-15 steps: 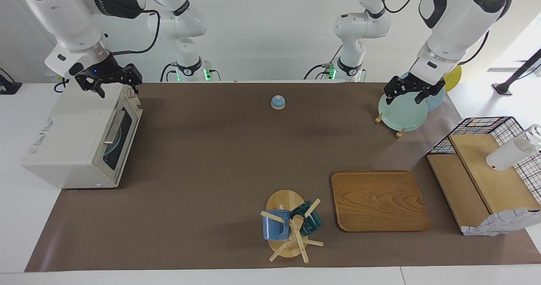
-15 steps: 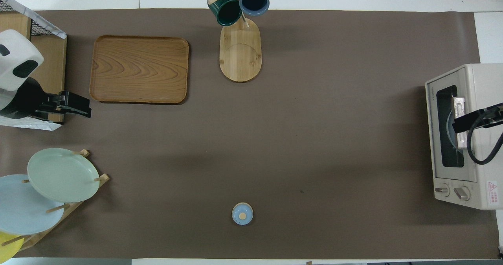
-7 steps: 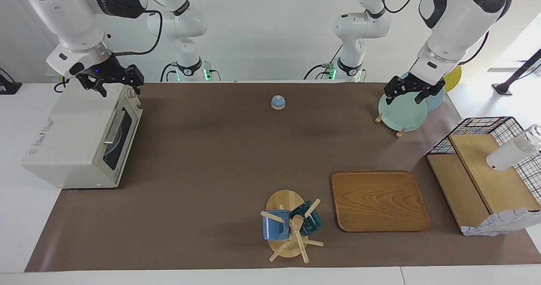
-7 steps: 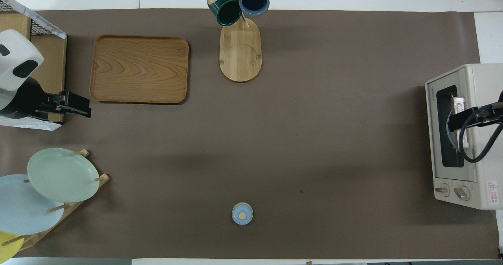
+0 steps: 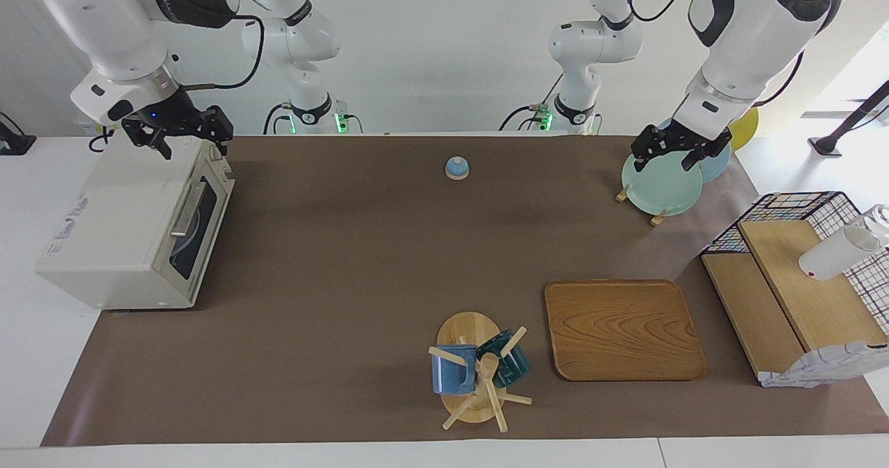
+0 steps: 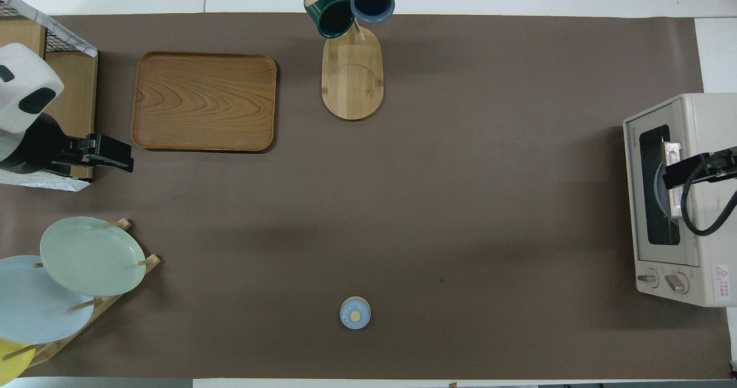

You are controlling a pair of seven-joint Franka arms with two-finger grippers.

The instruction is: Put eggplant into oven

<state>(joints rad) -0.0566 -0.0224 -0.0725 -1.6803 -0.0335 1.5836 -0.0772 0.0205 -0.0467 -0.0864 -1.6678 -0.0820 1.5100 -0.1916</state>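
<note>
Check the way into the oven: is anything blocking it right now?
Yes: the oven has its glass door shut, closing off the cavity. No eggplant shows in either view. The right gripper hangs open above the oven's top.

We watched from high across the table (image 5: 347,260), facing the robots, and from steeply overhead; both views shared the tabletop.

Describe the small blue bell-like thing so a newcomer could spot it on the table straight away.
Start from the brown mat covering the table, and follow its edge nearest the robots to the middle, between the two arm bases. There the small blue dome stands alone on the mat, well apart from the oven and the plate rack. Its pale blue cap with a tan knob on top is unlike anything nearby.
</note>
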